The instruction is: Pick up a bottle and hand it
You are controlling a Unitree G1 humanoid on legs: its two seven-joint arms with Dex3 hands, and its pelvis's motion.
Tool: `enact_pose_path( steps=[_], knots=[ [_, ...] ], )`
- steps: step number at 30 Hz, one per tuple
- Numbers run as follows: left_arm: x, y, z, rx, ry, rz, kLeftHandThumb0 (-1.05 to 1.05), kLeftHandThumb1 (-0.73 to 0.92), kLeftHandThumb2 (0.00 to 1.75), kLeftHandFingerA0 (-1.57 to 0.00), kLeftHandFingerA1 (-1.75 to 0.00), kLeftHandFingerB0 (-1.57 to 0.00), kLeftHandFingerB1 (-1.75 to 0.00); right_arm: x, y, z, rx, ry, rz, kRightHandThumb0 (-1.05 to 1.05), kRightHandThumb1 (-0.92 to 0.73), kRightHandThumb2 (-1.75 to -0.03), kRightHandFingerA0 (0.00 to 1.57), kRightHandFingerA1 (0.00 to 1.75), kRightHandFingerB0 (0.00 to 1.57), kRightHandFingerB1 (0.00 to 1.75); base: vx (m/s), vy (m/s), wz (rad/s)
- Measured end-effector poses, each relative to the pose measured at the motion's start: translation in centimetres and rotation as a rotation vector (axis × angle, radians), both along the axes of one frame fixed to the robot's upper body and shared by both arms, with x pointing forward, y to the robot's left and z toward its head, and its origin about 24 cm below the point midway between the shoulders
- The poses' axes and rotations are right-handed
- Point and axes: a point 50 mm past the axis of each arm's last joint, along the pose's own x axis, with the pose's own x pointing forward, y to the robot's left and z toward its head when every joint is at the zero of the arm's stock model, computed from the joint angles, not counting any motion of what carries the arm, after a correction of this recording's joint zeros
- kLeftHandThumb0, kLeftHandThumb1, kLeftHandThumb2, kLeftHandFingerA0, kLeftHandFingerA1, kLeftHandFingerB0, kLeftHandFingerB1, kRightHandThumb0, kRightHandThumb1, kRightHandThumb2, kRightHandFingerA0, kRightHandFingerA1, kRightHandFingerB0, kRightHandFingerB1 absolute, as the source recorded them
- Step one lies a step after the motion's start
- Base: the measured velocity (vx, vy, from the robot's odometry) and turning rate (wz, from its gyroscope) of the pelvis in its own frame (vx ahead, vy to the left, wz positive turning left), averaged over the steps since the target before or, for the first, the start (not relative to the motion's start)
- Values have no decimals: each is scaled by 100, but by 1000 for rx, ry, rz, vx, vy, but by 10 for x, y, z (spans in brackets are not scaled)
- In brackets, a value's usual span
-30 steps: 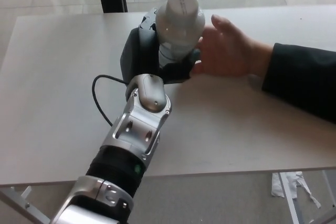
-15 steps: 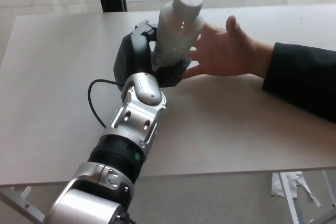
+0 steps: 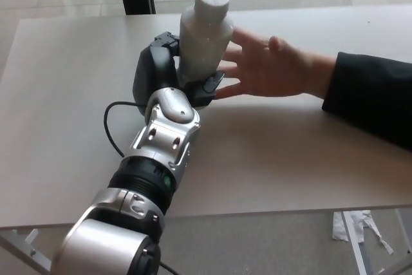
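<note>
Since a second ago your left hand [image 3: 168, 72] has swung the bottle [image 3: 203, 37] upright, fingers clasped round it, beside the person's open hand [image 3: 270, 67]. Hold firm until they grip.

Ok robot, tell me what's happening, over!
Left hand shut on white bottle, held upright above table. Right hand not in view. Person's open hand beside bottle, ready to take it. Nothing blocking.

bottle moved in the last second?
Yes. The bottle, held in the left hand, shifted left along the table's far edge, and now stands more upright, beside the person's hand.
</note>
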Motion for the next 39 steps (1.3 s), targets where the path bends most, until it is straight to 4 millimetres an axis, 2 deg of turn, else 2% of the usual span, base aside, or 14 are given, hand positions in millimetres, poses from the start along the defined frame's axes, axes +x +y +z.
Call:
enact_pose_path(
  steps=[1, 5, 7, 8, 12, 17, 19, 22, 25, 27, 28, 33, 35, 39],
  knots=[
    [1, 0, 1, -2, 2, 1, -25, 82, 65, -79, -146, -75, -88, 1, 1, 1, 1, -5, 1, -61, -52, -97, 121, 119, 32, 60, 0, 0, 0],
    [4, -4, 7, 4, -3, -8, -25, 79, 62, -81, -113, -70, -66, 4, 4, 5, -3, -17, 11, -58, -69, -61, 120, 124, 38, 51, 0, 0, 0],
    [6, -6, 11, 8, -10, -15, -26, 79, 63, -79, -90, -67, -59, 5, 5, 7, -4, -20, 14, -60, -50, -96, 123, 118, 35, 61, 0, 0, 0],
    [7, -7, 13, 11, -13, -19, -26, 82, 63, -81, -103, -68, -63, 6, 5, 8, -5, -23, 16, -59, -66, -60, 118, 118, 39, 54, 0, 0, 0],
    [11, -12, 22, 23, -25, -35, -26, 76, 68, -79, -125, -73, -85, 7, 6, 11, -4, -26, 20, -59, -68, -60, 121, 122, 41, 54, 0, 0, 0],
    [16, -19, 35, 28, -54, -52, -18, 73, 75, -81, -148, -65, -73, 8, 7, 11, -1, -20, 20, -60, -65, -61, 100, 84, 40, 52, 0, 0, 0],
    [16, -21, 37, 31, -62, -59, -19, 74, 76, -82, -145, -71, -84, 8, 7, 11, 0, -20, 21, -58, -48, -97, 121, 116, 36, 60, 0, 0, 0],
    [16, -24, 38, 43, -66, -69, -19, 78, 71, -75, -171, -67, -140, 9, 8, 11, 2, -16, 23, -59, -66, -60, 114, 105, 38, 51, 0, 0, 0],
    [15, -26, 37, 57, -66, -79, -15, 71, 84, -79, -175, -68, -161, 9, 8, 11, 4, -13, 26, -56, -48, -98, 134, 125, 37, 62, 0, 0, 0],
    [15, -27, 36, 67, -64, -85, -13, 73, 77, -78, -175, -72, -137, 10, 9, 12, 3, -14, 28, -61, -68, -61, 121, 118, 37, 50, 0, 0, 0],
    [15, -27, 36, 71, -63, -88, -18, 72, 61, -73, -100, -65, -54, 10, 9, 12, 2, -14, 29, -58, -69, -60, 114, 118, 37, 49, 0, 0, 0],
    [13, -30, 33, 95, -56, -103, -22, 70, 60, -74, -83, -79, -57, 11, 10, 12, 4, -10, 30, -58, -67, -61, 113, 106, 40, 49, 0, 0, 0],
    [13, -30, 33, 102, -54, -110, -23, 70, 61, -59, -150, -38, -41, 10, 10, 12, 7, -8, 29, -58, -69, -61, 119, 115, 38, 48, 0, 0, 0],
    [13, -32, 31, 114, -37, -134, -40, 52, 57, -74, -134, 0, -18, 10, 10, 11, 12, -5, 27, -60, -69, -61, 109, 119, 39, 49, 0, 0, 0]
  ],
)
